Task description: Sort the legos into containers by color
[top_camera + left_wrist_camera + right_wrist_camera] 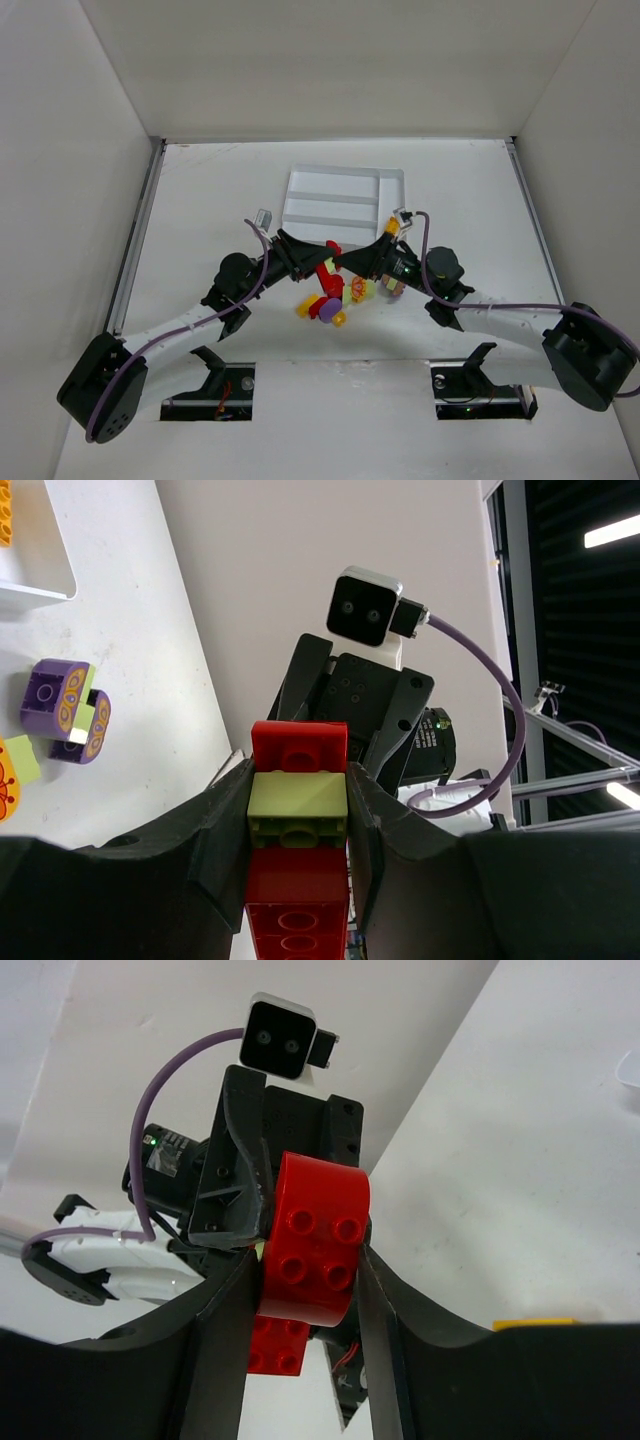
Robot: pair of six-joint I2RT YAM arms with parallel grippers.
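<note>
Bricks clipped into one short stack [326, 270] hang between two robot arms above the white bench [200, 200], just in front of the sorting tray [330, 185]. The left end effector [297, 815] is closed down narrow on the stack. Its fingers [225, 820] press both sides of a lime brick [297, 802] sandwiched between red ones. The right end effector [310, 1260] faces it from the other side. Its fingers [225, 1310] are drawn in against a rounded red brick [312, 1235], apparently the end piece of the same stack, with no gap showing on either flank. Loose bricks [325, 308] in purple, yellow and orange lie on the bench directly beneath, among them a purple pair [65, 710] seen from the left wrist. An orange-yellow brick [5, 510] appears to sit in a corner of the tray.

The step in hand looks to be splitting the mixed stack so red and lime can go to separate slots. Doing it well probably means each end effector holding just one colour. The left one's fingers appear to overlap the red bricks as well as the lime, which could pin the very joint it needs to free. A peeling tilt at the seam should part the studs more easily than a straight pull. Keeping the work low over the bench would limit how far a brick bounces if it pops loose. Which slot is meant for red cannot be told from here.
</note>
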